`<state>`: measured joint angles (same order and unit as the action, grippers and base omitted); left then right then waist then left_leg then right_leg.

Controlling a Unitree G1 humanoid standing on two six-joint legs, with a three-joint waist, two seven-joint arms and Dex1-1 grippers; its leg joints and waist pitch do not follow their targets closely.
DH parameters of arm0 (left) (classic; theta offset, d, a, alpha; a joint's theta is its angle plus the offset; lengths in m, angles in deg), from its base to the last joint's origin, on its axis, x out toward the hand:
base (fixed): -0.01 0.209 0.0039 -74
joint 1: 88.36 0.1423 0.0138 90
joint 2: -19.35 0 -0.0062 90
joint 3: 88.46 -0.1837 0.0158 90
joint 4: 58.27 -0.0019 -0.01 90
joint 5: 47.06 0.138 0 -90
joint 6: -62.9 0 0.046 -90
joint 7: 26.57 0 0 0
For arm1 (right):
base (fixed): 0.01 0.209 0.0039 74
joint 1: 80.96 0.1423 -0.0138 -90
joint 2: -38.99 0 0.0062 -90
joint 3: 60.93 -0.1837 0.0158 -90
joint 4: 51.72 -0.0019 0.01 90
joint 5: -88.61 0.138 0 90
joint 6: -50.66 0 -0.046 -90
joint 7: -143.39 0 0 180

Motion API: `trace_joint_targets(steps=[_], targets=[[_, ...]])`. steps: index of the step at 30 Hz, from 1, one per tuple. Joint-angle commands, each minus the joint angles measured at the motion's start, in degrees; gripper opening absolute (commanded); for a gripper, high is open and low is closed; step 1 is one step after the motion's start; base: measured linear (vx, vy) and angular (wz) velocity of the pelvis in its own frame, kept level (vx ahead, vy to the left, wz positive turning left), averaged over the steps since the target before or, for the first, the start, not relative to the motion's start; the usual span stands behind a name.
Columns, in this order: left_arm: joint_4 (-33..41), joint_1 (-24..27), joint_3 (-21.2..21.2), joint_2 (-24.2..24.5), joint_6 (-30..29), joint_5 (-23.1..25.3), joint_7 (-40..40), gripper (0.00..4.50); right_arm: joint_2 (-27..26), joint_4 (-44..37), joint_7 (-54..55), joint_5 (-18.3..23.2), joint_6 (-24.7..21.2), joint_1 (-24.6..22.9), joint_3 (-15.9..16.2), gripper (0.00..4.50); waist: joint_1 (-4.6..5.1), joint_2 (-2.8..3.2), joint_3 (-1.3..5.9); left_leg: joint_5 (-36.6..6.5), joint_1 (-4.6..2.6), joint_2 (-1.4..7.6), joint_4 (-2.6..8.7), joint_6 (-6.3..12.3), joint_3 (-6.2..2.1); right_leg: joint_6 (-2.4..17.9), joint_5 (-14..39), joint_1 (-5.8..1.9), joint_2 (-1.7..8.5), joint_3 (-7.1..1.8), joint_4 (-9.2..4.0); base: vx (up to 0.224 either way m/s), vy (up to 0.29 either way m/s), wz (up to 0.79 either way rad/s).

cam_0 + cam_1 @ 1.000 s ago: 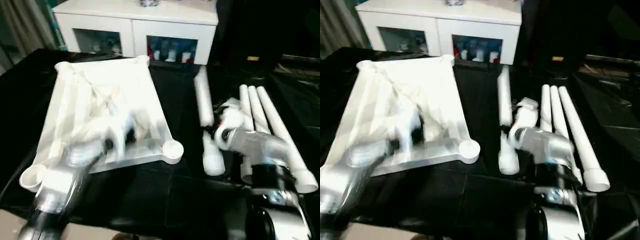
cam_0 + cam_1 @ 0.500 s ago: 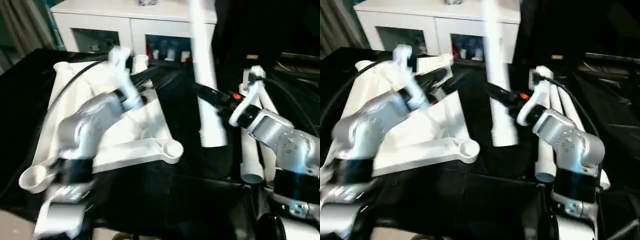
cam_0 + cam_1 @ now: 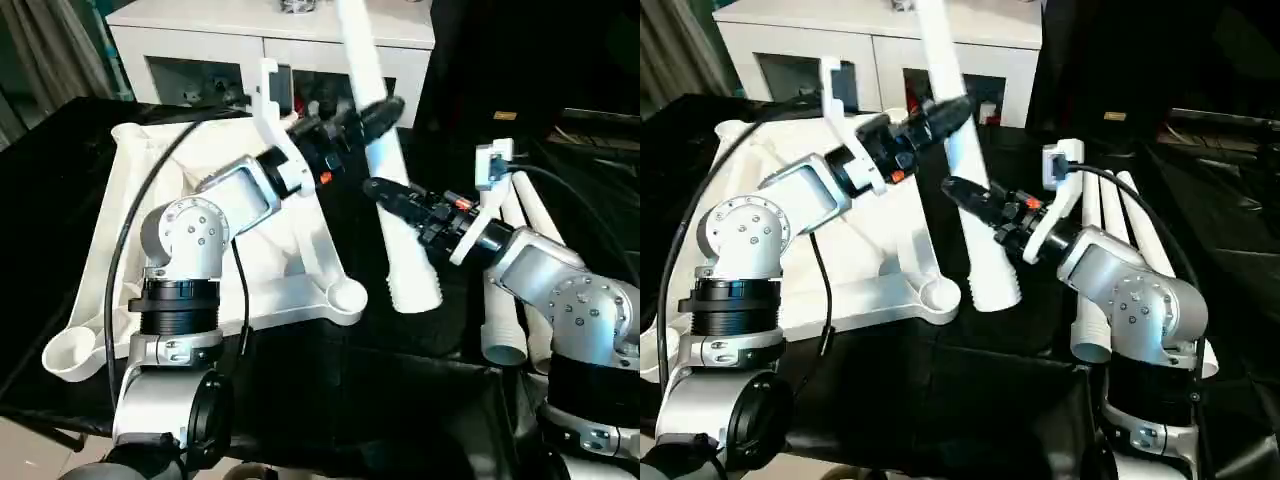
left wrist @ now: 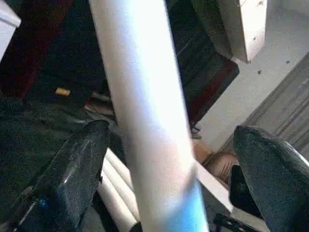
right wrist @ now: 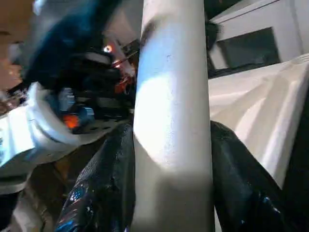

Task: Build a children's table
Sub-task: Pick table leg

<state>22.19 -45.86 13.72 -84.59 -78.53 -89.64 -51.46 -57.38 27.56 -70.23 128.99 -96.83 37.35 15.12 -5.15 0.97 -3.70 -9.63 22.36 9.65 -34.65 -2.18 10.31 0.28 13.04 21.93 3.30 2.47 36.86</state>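
We find the right gripper (image 3: 385,190) clamped on a raised table leg (image 3: 385,175) while the left gripper (image 3: 365,115) straddles it wide open; we judge it should close squarely before the leg's wide end is steered to the corner socket (image 3: 345,296).

Black, glossy tabletop (image 3: 330,390) in the foreground, running back to a white cabinet (image 3: 270,45) with two glass doors and small coloured items, too blurred to name, behind the panes. Grey curtain (image 3: 45,55) hanging at the left beside the cabinet, dark unlit space to its right. Pale floor (image 4: 270,63) in the left wrist view, with a light wooden furniture piece (image 4: 244,26) standing on it.
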Motion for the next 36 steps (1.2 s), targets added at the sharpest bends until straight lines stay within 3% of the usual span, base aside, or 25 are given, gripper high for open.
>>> trace_joint_targets(steps=[1, 3, 6, 7, 10, 17, 18, 22, 28, 36], targets=[[-0.40, 0.07, -0.76, 0.18, -0.56, 1.32, 0.68, 4.33, 0.27, -1.95, -0.54, 1.13, -0.11, 0.06, 0.65, 1.77, -0.06, -0.59, 4.32, -5.01, -1.06, 2.74, 3.41, 0.84, -1.18, 10.73, 4.39, -2.72, 4.36, -2.61, -5.06, 0.000, 0.000, 0.00], [-0.59, -0.06, -0.26, 0.04, -0.93, 0.75, 0.68, 4.33, 0.56, -1.90, -0.73, 0.88, -0.04, 0.11, 1.07, 1.77, -0.07, -0.52, 4.35, -5.31, -1.05, 2.78, 3.43, 0.58, -1.20, 10.92, 4.71, -2.75, 4.45, -2.62, -5.09, 0.000, 0.000, 0.00], [-1.07, -0.34, 0.64, 0.35, -2.05, -1.28, 0.75, 4.04, 1.40, -1.72, -1.76, -0.01, 0.58, -0.12, 2.75, 1.77, -0.11, -0.75, 4.35, -4.94, -0.99, 2.72, 3.41, 0.55, -1.16, 11.12, 3.96, -2.83, 4.44, -2.62, -5.01, 0.000, 0.000, 0.00], [-1.14, -0.39, 0.79, 0.76, -2.60, -1.78, 0.90, 3.94, 1.61, -1.59, -1.97, -0.42, 0.85, -0.19, 3.40, 1.77, -0.21, -0.43, 4.34, -5.00, -1.01, 2.69, 3.35, 0.53, -1.19, 11.27, 4.05, -2.78, 4.50, -2.63, -4.95, 0.000, 0.000, 0.00], [-1.02, -0.42, 1.13, 1.31, -3.43, -2.34, 0.99, 3.59, 1.94, -1.45, -2.03, -0.90, 1.25, -0.25, 4.26, 1.77, -0.15, -0.53, 4.29, -5.29, -1.00, 2.70, 3.42, 0.45, -1.19, 11.14, 4.37, -2.77, 4.46, -2.65, -5.03, 0.000, 0.000, 0.00], [-0.60, -0.39, 1.06, 2.78, -4.11, -2.15, -0.93, 3.16, 2.94, -1.95, -1.84, -1.23, 1.91, -0.69, 5.83, 1.77, -0.16, -0.41, 4.30, -5.49, -1.02, 2.78, 3.54, 0.02, -1.24, 10.99, 4.19, -2.77, 4.48, -2.65, -5.02, 0.000, 0.000, 0.00], [-0.41, -0.30, 1.18, 2.86, -4.37, -2.26, -0.99, 3.01, 2.95, -2.01, -1.81, -1.35, 1.98, -0.83, 6.02, 1.77, -0.15, -0.75, 4.29, -5.48, -1.04, 2.78, 3.53, 0.17, -1.17, 11.04, 3.99, -2.78, 4.49, -2.66, -5.06, 0.000, 0.000, 0.00], [-0.10, -0.27, 1.22, 3.22, -4.92, -2.79, -0.60, 2.73, 3.08, -2.04, -1.76, -1.39, 2.29, -0.82, 6.68, 1.77, -0.20, -0.35, 4.27, -5.49, -1.02, 2.80, 3.53, 0.13, -1.23, 11.23, 4.25, -2.72, 4.56, -2.64, -4.99, 0.000, 0.000, 0.00], [0.13, -0.30, 1.01, 3.60, -6.13, -3.32, -1.13, 2.21, 3.33, -2.08, -1.47, -1.48, 3.10, -0.81, 8.01, 1.77, -0.08, -0.51, 4.20, -5.95, -1.08, 2.81, 3.60, -0.05, -1.20, 11.00, 5.06, -2.68, 4.51, -2.65, -5.07, 0.000, 0.000, 0.00], [0.18, -0.45, 0.73, 4.28, -6.85, -3.83, -1.88, 1.91, 3.87, -2.15, -1.62, -2.52, 4.09, -0.81, 9.15, 1.77, -0.05, -0.40, 4.15, -6.26, -1.03, 2.81, 3.66, -0.32, -1.22, 10.73, 5.54, -2.69, 4.51, -2.70, -5.19, 0.000, 0.000, 0.00]])
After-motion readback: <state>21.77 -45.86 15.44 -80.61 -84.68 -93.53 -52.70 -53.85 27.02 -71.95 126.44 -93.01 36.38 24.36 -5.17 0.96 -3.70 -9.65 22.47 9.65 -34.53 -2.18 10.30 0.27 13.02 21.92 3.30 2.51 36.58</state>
